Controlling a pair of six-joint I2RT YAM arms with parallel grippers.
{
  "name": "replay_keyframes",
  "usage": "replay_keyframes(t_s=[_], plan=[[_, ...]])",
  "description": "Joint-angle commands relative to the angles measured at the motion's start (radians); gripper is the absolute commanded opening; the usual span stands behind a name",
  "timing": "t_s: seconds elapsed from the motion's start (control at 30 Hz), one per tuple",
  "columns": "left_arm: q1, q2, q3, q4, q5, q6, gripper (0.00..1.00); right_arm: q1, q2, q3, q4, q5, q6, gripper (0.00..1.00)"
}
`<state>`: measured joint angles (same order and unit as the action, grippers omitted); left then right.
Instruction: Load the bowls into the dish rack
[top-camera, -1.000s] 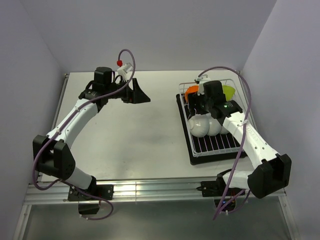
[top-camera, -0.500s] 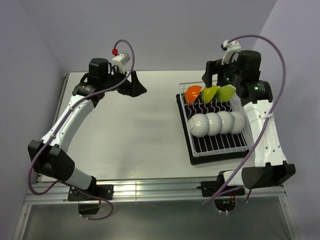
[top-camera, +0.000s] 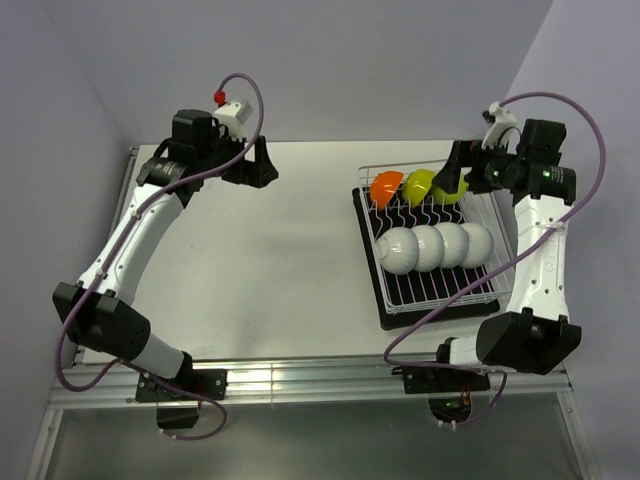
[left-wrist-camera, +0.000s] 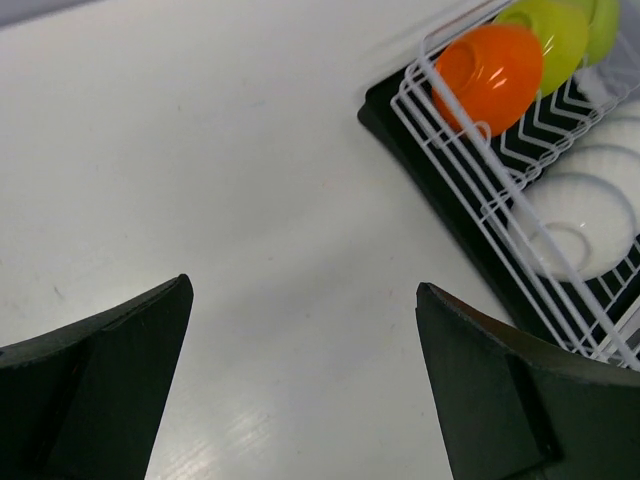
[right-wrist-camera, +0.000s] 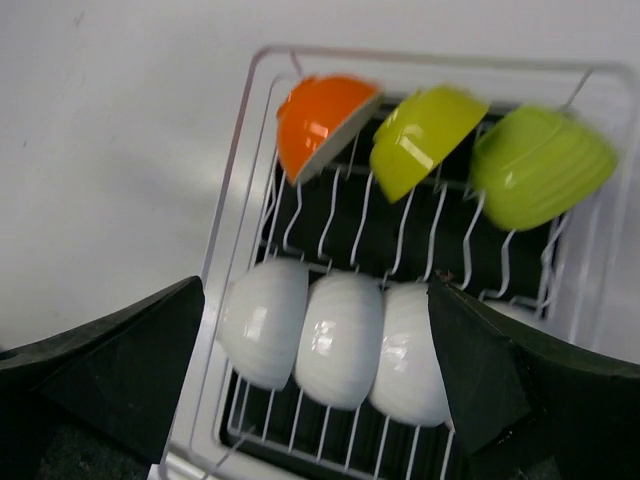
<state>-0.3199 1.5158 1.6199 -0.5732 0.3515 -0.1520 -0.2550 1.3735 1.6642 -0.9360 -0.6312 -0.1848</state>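
Observation:
The dish rack (top-camera: 440, 300), white wire on a black tray, stands at the right of the table. An orange bowl (top-camera: 385, 186) and two lime green bowls (top-camera: 419, 184) lean in its far row. Several white bowls (top-camera: 430, 247) stand on edge in a row in front of them. My right gripper (top-camera: 452, 176) hangs open above the rack's far right corner and covers part of one green bowl. From the right wrist the orange bowl (right-wrist-camera: 320, 120), a green bowl (right-wrist-camera: 425, 135) and a white bowl (right-wrist-camera: 340, 335) show beneath the empty right gripper (right-wrist-camera: 316, 285). My left gripper (top-camera: 265, 163) is open and empty over the far left of the table.
The white table (top-camera: 280, 260) is enclosed by pale walls at the back and on both sides. A metal rail (top-camera: 300, 380) runs along the near edge by the arm bases. From the left wrist the rack's corner (left-wrist-camera: 440, 120) lies to the upper right of the left gripper (left-wrist-camera: 303, 285).
My right gripper has risen out of the rack and drawn back to the far right, opening fully. The left gripper has pulled back and left a little and opened wider.

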Motion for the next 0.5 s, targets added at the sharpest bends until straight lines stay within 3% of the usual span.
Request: replay_keyframes(t_s=[0.0,0.17,0.47], plan=[[0.018,-0.016,-0.058,-0.057,-0.017,0.043,0.99,-0.016,-0.071,-0.122,-0.017,-0.111,0.002,1.00],[0.047,-0.069,-0.158,-0.062,-0.005,0.071,1.00,-0.016,-0.135,-0.253,0.029,-0.136,0.013,1.00],[0.048,-0.141,-0.239,-0.090,0.001,0.089,0.99,-0.013,-0.175,-0.326,0.005,-0.183,-0.019,1.00]])
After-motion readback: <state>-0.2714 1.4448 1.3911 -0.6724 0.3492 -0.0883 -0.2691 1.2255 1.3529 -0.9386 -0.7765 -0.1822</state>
